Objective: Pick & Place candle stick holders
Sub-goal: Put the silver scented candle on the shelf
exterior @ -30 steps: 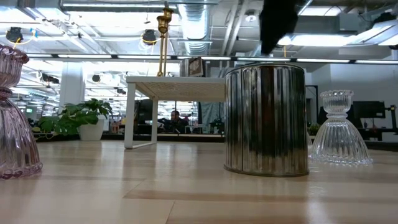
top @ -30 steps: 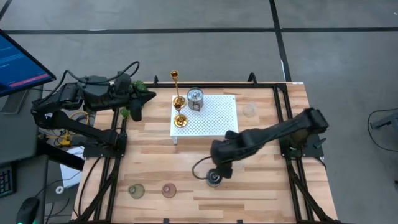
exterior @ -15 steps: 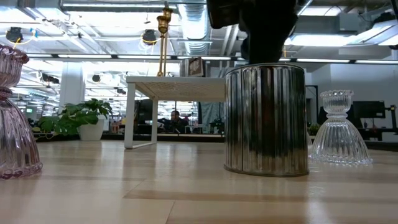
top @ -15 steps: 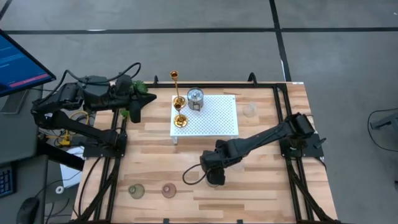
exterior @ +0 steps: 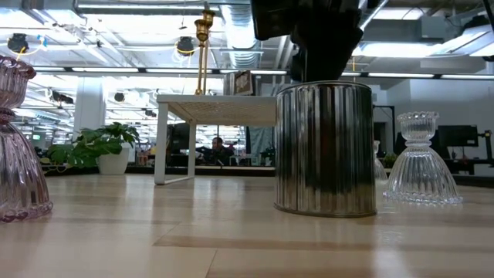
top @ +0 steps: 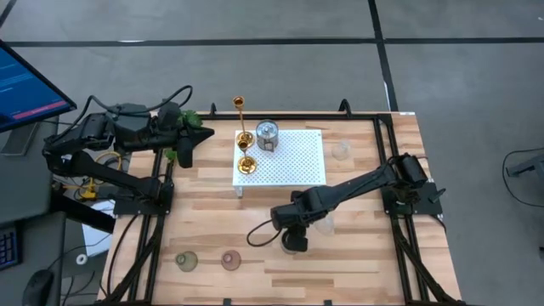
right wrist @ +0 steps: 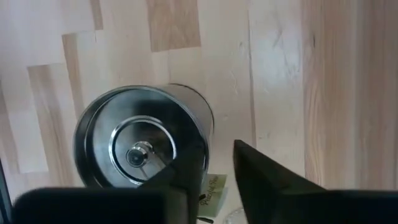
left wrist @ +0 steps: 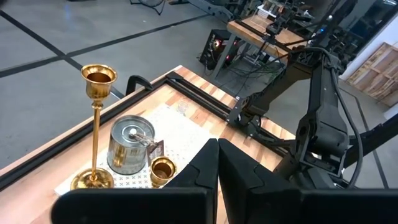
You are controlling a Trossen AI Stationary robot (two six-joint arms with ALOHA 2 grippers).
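One silver cup (top: 295, 240) is what I'm after: it stands on the table (top: 357, 272) in front of the white stand (top: 289, 161), with a clear glass holder (exterior: 421, 162) just beside it. Since a second ago I've brought the right end effector (right wrist: 214, 165) down from beside the cup to right over it, and in the low view the cup has shifted a little sideways, so I judge a finger (right wrist: 186, 171) has touched its rim. The wrist view shows the fingers slightly apart, one inside the rim and one outside the wall, not yet clamped. Closing should give me the grasp. On the stand are the tall gold holder (top: 240, 119), a short gold one (top: 246, 164) and the second silver cup (top: 267, 133); greenish (top: 186, 260) and pinkish (top: 230, 259) holders wait near the front edge. My left end effector (left wrist: 217, 180) idles, closed and empty, by the plant (top: 194, 127).
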